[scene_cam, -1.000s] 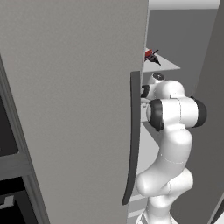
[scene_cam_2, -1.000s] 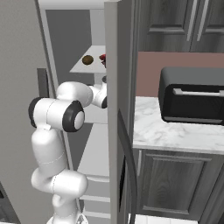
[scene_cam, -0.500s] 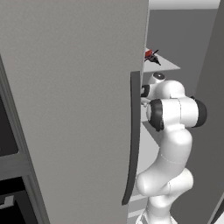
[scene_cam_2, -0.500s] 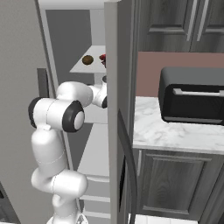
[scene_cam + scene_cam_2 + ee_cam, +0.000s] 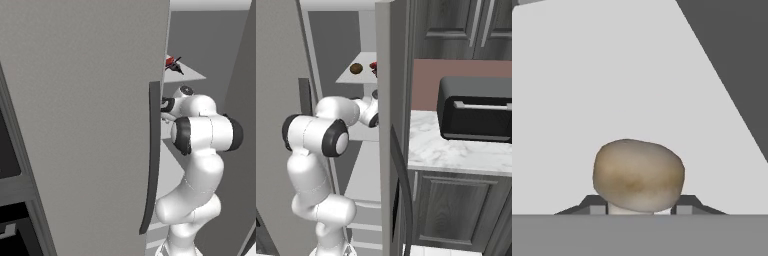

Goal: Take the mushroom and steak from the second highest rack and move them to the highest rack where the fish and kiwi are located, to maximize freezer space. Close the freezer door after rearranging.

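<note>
1. The tool (image 5: 640, 210) is clamped on the mushroom (image 5: 639, 174); its two dark finger tips (image 5: 596, 205) sit tight against the cap's lower flanks at 8 and 4 o'clock, and the pale stem shows between them.
2. The mushroom, a tan rounded cap, lies at 6 o'clock in the hand view, over the pale-grey second highest rack (image 5: 612, 75).
3. A dark freezer wall (image 5: 737, 60) bounds that rack at 2 o'clock in the hand view.
4. The arm (image 5: 200, 135) reaches into the freezer past the freezer door (image 5: 75, 125), which stands open; its long dark curved handle (image 5: 152, 155) runs from 12 to 6 o'clock just left of the arm in the left base view.
5. The highest rack (image 5: 356, 77) lies above the arm's wrist. It carries a brown rounded kiwi (image 5: 356, 68) and, to its right, the red steak (image 5: 373, 65).
6. In the left base view the fish (image 5: 176, 67), thin, dark and spiky, touches the steak's lower right.
7. At 3 o'clock in the right base view, a black appliance (image 5: 476, 115) stands on the marble table (image 5: 446, 150).
</note>
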You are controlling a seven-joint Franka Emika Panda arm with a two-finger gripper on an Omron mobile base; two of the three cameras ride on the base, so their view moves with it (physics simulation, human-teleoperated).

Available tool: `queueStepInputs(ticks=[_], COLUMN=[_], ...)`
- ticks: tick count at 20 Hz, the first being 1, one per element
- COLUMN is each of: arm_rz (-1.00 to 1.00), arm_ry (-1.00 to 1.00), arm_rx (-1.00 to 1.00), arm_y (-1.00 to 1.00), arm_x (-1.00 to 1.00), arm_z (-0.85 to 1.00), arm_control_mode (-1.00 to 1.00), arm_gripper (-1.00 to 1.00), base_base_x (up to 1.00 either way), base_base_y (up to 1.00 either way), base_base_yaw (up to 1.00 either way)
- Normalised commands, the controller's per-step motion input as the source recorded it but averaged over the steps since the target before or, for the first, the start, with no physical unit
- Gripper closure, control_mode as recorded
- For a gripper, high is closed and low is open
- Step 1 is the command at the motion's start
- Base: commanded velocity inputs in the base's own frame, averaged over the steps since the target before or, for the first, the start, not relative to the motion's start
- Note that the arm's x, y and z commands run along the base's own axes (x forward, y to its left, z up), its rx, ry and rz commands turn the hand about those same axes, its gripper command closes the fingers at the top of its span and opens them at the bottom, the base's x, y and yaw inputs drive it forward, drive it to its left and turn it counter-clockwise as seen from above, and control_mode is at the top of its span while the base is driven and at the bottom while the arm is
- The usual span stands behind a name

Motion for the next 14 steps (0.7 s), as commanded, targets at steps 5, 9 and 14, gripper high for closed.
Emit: queueStepInputs(ticks=[5,9,14], arm_rz=[0.05,0.03,0.01], arm_ry=[0.0,-0.05,-0.05], arm_rx=[-0.01,0.0,0.0], arm_y=[0.0,0.01,0.04], arm_x=[-0.71,-0.69,-0.7], arm_z=[0.31,0.76,0.82], arm_control_mode=[-1.0,-1.0,-1.0], arm_gripper=[1.0,1.0,1.0], base_base_x=[0.0,0.0,0.0], base_base_y=[0.0,0.0,0.0], base_base_yaw=[0.0,0.0,0.0])
